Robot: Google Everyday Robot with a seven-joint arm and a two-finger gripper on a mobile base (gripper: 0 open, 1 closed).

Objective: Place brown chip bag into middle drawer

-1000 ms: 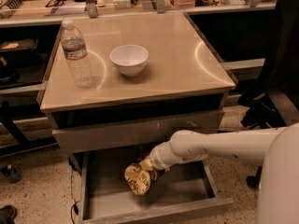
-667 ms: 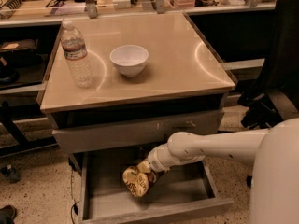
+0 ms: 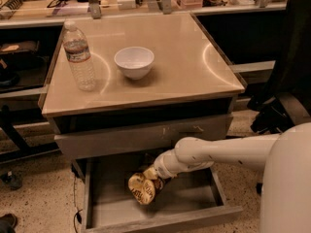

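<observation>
The brown chip bag (image 3: pixel 142 188) with a yellow band hangs over the middle of the open middle drawer (image 3: pixel 194 200), a wide shallow grey drawer pulled out below the cabinet. My gripper (image 3: pixel 154 174) reaches down from the right on a white arm and is opening at the top of the bag. The bag is low inside the drawer, near or on its grey floor; I cannot tell if it touches.
Above the open drawer is a closed drawer front (image 3: pixel 146 135) with pale scratch marks. On the beige cabinet top (image 3: pixel 184 72) stand a water bottle (image 3: pixel 79 57) and a white bowl (image 3: pixel 134 61). A cluttered bench runs along the back. A dark chair (image 3: pixel 286 81) stands at right.
The gripper and the bag have moved slightly left and lower into the drawer.
</observation>
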